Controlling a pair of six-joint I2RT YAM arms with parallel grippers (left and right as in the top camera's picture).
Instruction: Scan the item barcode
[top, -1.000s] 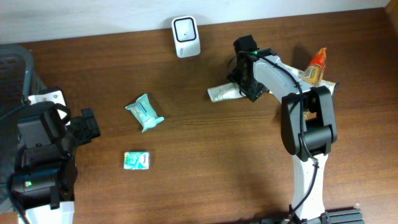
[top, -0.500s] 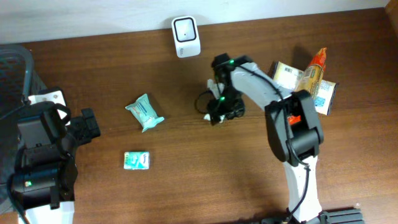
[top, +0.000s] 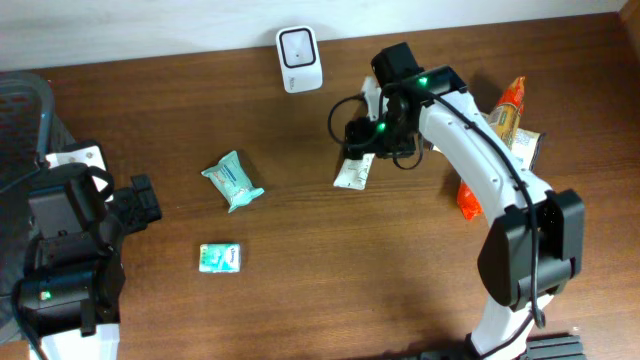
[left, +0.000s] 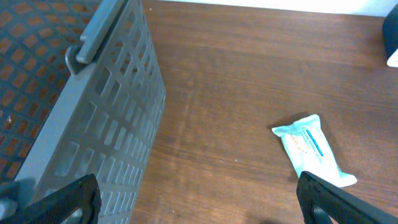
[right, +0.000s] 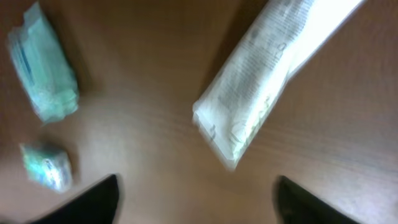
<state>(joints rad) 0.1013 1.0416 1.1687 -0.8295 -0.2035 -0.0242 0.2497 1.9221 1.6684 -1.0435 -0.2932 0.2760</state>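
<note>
**White packet (top: 352, 172) lying loose, pickup pending**

Grey mesh basket (left: 93, 124) flanks the left gripper (left: 205, 202), fingers spread, idle. A crinkly teal pouch (top: 232, 182) lies mid-table. The glossy scanner (top: 298, 60) stands behind. The long, soft packet rests on the wooden table (top: 300, 300) just by the right gripper (right: 196, 202), fingers spread, empty. Next, I reckon: pinch it, turn its barcode to the scanner.

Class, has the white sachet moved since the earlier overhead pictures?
Yes. The white sachet has swung round and lies a little nearer to the scanner.
</note>
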